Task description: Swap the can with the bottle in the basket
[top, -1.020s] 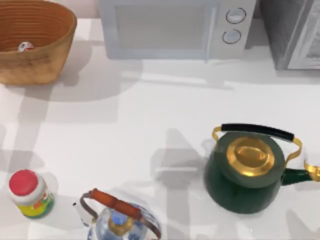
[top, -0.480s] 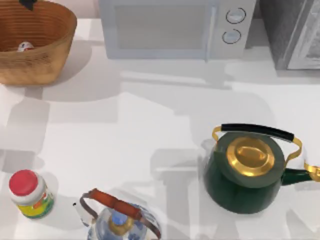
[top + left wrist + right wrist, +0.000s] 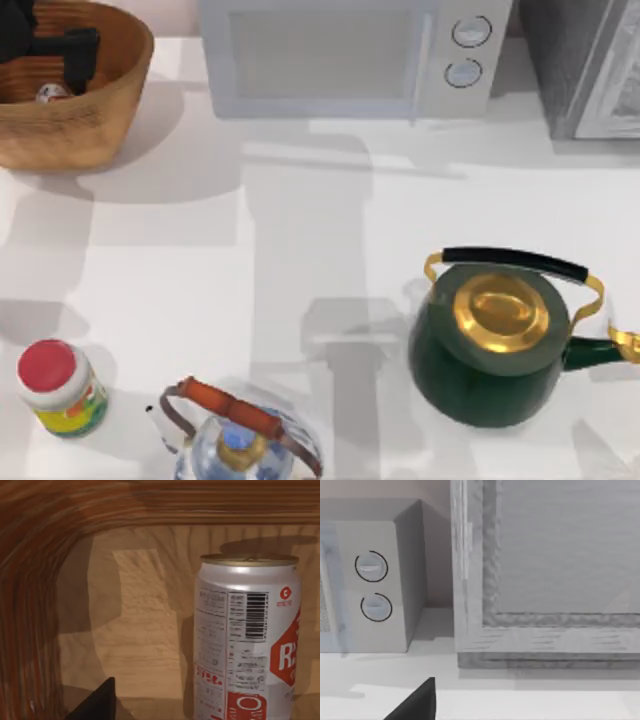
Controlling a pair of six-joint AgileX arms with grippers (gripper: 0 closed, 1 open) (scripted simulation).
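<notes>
White can [image 3: 247,640], red label, dull gold top, upright in wicker basket [image 3: 110,90], left gripper [image 3: 50,50] finger spacing unclear

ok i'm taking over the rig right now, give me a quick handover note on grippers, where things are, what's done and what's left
Left gripper: down inside the large round orange-brown wicker basket at the table's back left, close to the can; whether it grips yet cannot be told.
Right gripper: parked, its wrist view faces the white microwave and a grey appliance.
Tiny white can with red label and gold top: upright on the basket floor, not lifted.
Short white bottle with round red cap: on the table at front left, beside the white-and-blue patterned kettle with the orange handle.
Done: nothing swapped.
Left: take the can out, put the bottle in the basket.
</notes>
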